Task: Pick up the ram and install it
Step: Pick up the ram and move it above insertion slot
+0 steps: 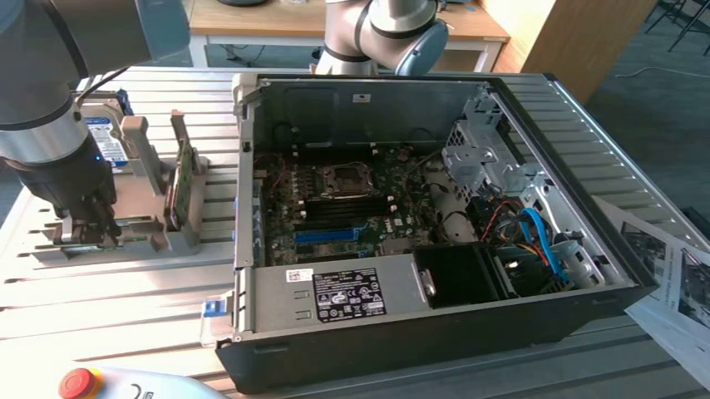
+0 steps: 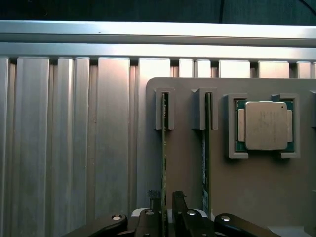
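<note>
Wrist view: long thin green circuit-board ram stick [image 2: 164,148] stands on edge in slot of grey plastic holder [image 2: 185,168], on ribbed alu table [image 2: 74,148]. Black gripper [image 2: 166,197] straddles one end; clamped or loose, can't tell.

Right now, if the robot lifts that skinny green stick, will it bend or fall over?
Probably stiff: the ram stands straight on its thin edge in the grey holder. Likely light, being so thin. Freed from its slots and set down alone, it would probably tip over.
</note>
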### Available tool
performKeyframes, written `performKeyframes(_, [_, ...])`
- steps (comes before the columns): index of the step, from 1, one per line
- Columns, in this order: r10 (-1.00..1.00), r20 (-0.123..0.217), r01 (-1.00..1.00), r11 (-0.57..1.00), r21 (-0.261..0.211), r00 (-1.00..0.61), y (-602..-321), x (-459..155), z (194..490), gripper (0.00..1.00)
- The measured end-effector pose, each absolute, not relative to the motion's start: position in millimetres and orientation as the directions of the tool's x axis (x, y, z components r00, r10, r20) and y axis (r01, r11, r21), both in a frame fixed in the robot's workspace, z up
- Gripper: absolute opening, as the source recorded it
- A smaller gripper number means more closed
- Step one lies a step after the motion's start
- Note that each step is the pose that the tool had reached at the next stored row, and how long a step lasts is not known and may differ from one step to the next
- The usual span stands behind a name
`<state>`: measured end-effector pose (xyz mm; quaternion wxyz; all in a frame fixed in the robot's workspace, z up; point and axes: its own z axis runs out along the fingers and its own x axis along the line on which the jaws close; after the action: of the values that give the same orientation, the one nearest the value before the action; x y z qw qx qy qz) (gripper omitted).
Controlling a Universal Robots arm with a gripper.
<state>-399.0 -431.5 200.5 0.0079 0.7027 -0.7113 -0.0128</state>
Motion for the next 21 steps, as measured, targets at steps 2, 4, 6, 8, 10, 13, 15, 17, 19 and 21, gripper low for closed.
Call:
performKeyframes(2, [-1.0, -0.007, -1.0, 0.009, 0.029, -0.01, -431.5, -399.0, 200.5, 0.24])
performKeyframes(4, [-1.0, -0.007, -1.0, 0.006, 0.029, -0.006, -431.5, -398.9, 200.4, 0.24])
performKeyframes(6, [-1.0, -0.007, -1.0, 0.001, 0.029, -0.001, -431.5, -399.0, 200.4, 0.24])
performKeyframes(8, [-1.0, -0.007, -1.0, -0.003, 0.029, 0.003, -431.5, -398.9, 200.4, 0.24])
performKeyframes(10, [-1.0, -0.007, -1.0, -0.006, 0.029, 0.006, -431.5, -398.9, 200.4, 0.24])
performKeyframes(13, [-1.0, -0.007, -1.0, -0.009, 0.029, 0.009, -431.5, -398.9, 200.4, 0.24])
performKeyframes(15, [-1.0, -0.007, -1.0, -0.009, 0.029, 0.009, -431.5, -399.0, 200.1, 0.24])
performKeyframes(17, [-1.0, -0.007, -1.0, -0.009, 0.029, 0.009, -431.5, -398.9, 200.1, 0.24])
performKeyframes(19, [-1.0, -0.007, -1.0, -0.009, 0.029, 0.009, -431.4, -399.0, 200.1, 0.24])
performKeyframes(21, [-1.0, -0.007, -1.0, -0.009, 0.029, 0.009, -431.5, -399.0, 200.2, 0.24])
